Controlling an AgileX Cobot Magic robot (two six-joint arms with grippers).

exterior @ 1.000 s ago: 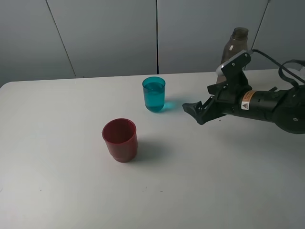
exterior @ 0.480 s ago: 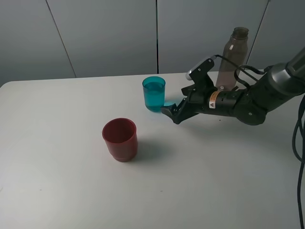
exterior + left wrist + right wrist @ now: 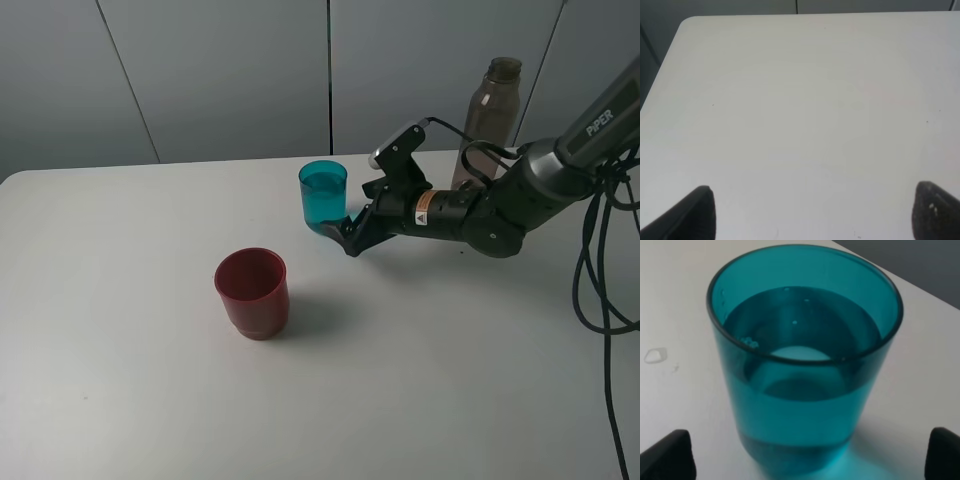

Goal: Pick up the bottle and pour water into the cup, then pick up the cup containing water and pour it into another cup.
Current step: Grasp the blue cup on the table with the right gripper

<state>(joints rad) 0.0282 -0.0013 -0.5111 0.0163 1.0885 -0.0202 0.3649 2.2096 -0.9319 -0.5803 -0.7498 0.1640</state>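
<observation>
The cup (image 3: 323, 194), holding water, stood near the middle of the table's (image 3: 120, 400) far edge. The red cup (image 3: 252, 292) sat closer to the table's centre, and the bottle (image 3: 489, 120) stood upright by the far edge toward the right corner. The right claw (image 3: 339, 230) was released, spread wide, low and just beside the cup's base, gripping nothing. The left claw (image 3: 810, 212) hung spread wide over the table.

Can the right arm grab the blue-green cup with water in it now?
Probably yes. The right gripper is open and right by the cup. In the wrist view the cup sits straight ahead between the fingers, with nothing in the way.
</observation>
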